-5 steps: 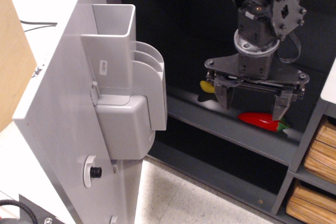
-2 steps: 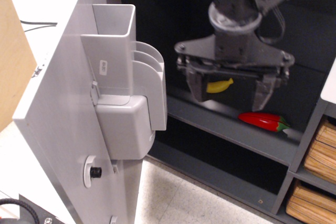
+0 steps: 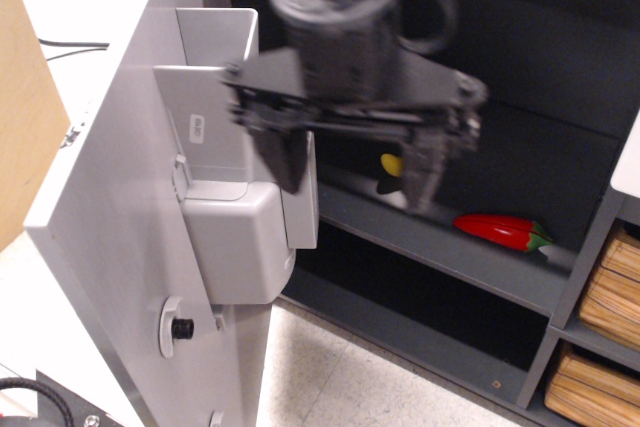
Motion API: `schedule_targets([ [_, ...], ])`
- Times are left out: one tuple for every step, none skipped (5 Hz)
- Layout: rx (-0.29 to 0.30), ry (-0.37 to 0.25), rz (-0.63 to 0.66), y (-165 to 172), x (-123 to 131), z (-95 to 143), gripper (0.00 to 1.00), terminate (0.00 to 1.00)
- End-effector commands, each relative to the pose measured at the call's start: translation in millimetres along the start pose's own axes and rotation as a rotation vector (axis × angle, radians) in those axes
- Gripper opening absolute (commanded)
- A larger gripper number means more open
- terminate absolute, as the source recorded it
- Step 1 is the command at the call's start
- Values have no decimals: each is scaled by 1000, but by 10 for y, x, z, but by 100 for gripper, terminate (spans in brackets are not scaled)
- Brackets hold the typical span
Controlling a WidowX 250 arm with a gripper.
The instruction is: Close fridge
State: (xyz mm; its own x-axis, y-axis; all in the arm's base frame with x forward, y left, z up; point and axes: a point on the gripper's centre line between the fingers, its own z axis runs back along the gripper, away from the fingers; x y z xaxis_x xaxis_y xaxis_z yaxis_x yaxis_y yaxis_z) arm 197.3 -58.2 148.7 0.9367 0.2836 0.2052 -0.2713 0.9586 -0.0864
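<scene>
The fridge is a dark cabinet with a dark grey shelf [image 3: 440,247]. Its light grey door [image 3: 130,207] stands open at the left, inner side toward me, with inner bins [image 3: 240,177] on it. My gripper [image 3: 355,172] is blurred by motion, open and empty, in front of the cabinet opening. Its left finger [image 3: 285,157] overlaps the door bins; I cannot tell whether it touches them. The right finger [image 3: 425,167] hangs above the shelf. A red chili pepper [image 3: 500,230] and a partly hidden yellow object [image 3: 392,164] lie on the shelf.
Grey shelving with tan boxes [image 3: 605,337] stands at the right. Speckled floor [image 3: 350,377] lies below the cabinet. A wooden panel [image 3: 25,127] and a white surface with a cable are at the far left.
My gripper has swept left and closer to the camera, from above the red pepper to beside the door bins. It stayed open. The door, pepper and yellow object have not moved.
</scene>
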Motion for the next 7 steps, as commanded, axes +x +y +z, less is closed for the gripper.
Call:
schedule_targets([
  [45, -67, 55, 316, 42, 474, 100, 0],
  [55, -71, 80, 483, 58, 592, 100, 0],
  [61, -72, 116, 674, 121, 684, 100, 0],
  [73, -82, 126, 860, -28, 692, 100, 0],
  [88, -58, 125, 1003, -84, 642, 100, 0],
  [68, -19, 102, 951, -144, 505, 100, 0],
  [77, -20, 110, 834, -90, 356, 100, 0],
])
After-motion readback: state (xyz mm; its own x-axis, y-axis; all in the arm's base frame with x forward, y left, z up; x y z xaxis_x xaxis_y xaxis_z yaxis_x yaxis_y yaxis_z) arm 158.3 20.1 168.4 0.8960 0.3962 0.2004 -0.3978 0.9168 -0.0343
